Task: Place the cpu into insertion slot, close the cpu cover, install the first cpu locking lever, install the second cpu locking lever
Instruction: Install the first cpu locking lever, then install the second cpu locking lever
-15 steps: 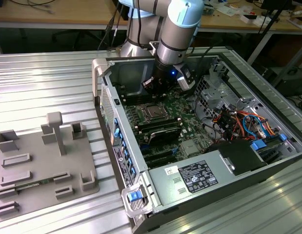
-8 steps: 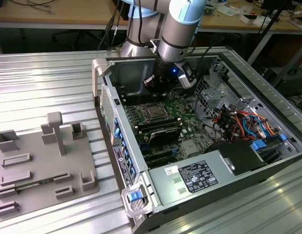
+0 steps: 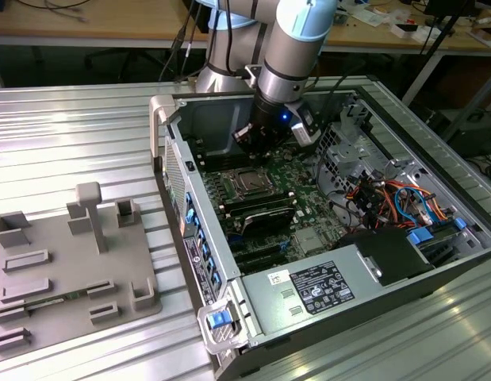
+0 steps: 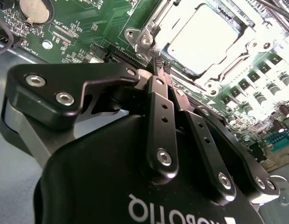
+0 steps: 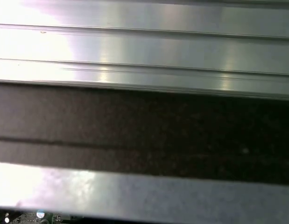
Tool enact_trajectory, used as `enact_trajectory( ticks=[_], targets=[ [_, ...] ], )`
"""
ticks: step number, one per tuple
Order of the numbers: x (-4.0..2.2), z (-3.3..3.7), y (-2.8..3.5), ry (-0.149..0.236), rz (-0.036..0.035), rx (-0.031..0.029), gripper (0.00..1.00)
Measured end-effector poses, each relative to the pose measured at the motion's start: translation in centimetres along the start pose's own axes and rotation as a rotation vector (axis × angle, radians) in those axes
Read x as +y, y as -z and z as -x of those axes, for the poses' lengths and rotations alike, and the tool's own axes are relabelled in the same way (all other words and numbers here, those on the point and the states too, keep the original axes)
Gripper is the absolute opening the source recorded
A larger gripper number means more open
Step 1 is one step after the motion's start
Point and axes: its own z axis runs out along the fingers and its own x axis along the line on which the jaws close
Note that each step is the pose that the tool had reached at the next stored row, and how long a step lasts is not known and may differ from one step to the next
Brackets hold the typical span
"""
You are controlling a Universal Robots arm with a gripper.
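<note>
Matte black gripper point(image 4: 159, 70) with fingers pressed together, holding nothing, just short of the silvery cpu cover point(image 4: 149, 35) framing the square metal-faced cpu point(image 4: 202, 39) seated in its slot, green board point(image 4: 88, 23) around.

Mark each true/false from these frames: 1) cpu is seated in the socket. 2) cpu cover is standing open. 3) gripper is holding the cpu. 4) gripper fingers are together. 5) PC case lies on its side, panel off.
1) True. The cpu sits in the insertion slot.
2) False. The cpu cover lies flat around the chip, which shows through its cut-out.
3) False. The gripper holds nothing; it hovers beside the socket.
4) True. The fingers meet at the tips in the second wrist view.
5) True. The computer case lies open-side up on the metal table.
</note>
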Motion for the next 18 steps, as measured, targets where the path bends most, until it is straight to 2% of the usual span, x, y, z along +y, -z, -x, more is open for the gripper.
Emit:
enact_trajectory(
  ticks=[18],
  targets=[
    [-0.34,-0.03,0.01,0.000,0.0000,0.0000,0.11]
  ],
)
